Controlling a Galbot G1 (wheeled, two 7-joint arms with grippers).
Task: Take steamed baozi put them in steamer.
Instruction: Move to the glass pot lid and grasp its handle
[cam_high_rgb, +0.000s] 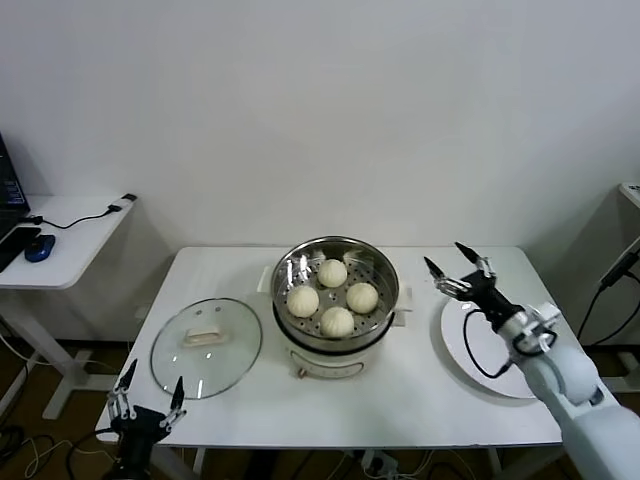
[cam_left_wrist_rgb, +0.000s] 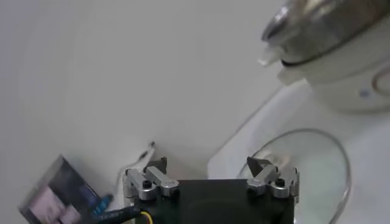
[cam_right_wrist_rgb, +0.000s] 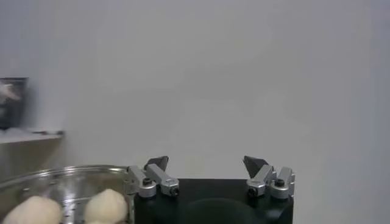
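Note:
Several cream-white baozi (cam_high_rgb: 333, 272) lie in the shiny steel steamer (cam_high_rgb: 381, 268), which sits on a white cooker base (cam_high_rgb: 330, 362) at the table's middle. Two baozi (cam_right_wrist_rgb: 105, 206) and the steamer rim (cam_right_wrist_rgb: 61, 172) show in the right wrist view. My right gripper (cam_high_rgb: 455, 266) is open and empty, raised above the table just right of the steamer, by the far edge of the white plate. It also shows in the right wrist view (cam_right_wrist_rgb: 206, 162). My left gripper (cam_high_rgb: 150, 388) is open and empty, raised near the table's front left corner, and shows in its wrist view (cam_left_wrist_rgb: 207, 163).
A round glass lid (cam_high_rgb: 206, 347) with a white handle lies left of the steamer, also in the left wrist view (cam_left_wrist_rgb: 317, 164). A flat white plate (cam_high_rgb: 480, 350) lies at the right. A side desk (cam_high_rgb: 70, 235) with a cable and mouse stands far left.

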